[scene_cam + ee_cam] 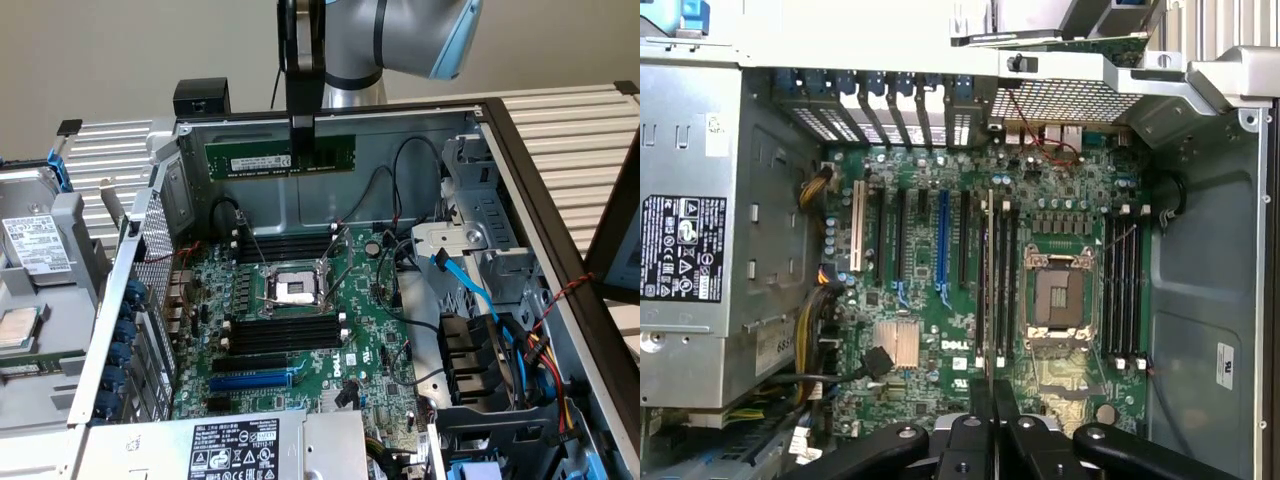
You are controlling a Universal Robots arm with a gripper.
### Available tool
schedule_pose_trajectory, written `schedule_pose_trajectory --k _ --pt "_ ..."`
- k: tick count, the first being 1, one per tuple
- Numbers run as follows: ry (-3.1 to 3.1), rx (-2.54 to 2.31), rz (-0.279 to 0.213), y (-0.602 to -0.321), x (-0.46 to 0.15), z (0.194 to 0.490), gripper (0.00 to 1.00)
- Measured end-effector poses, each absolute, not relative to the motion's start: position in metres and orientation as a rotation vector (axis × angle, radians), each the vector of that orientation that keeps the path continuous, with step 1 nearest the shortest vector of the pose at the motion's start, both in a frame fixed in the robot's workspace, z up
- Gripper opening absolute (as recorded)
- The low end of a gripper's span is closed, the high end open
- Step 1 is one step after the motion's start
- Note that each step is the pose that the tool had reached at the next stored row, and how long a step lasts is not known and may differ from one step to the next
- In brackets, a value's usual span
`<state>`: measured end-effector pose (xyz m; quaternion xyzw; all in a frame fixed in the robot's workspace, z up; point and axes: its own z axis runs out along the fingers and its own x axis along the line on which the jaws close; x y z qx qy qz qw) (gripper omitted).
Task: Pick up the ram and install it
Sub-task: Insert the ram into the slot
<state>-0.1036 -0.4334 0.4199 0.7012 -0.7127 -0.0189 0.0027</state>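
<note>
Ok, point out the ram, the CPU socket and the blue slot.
ram (250, 160), exterior view, on its label side.
CPU socket (297, 290), exterior view, its centre.
blue slot (250, 381), exterior view, mid-length.

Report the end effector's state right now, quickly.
End effector: closed, holding the ram lengthwise, raised clear of the motherboard.

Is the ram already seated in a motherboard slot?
No, the ram is held up in the jaws, well above the motherboard.
</note>
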Motion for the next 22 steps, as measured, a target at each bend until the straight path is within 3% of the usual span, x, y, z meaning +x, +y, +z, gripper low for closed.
schedule_pose_trajectory --k 22 --pt "-2.284 2.150 -0.059 -0.424 -0.102 0.380 0.12"
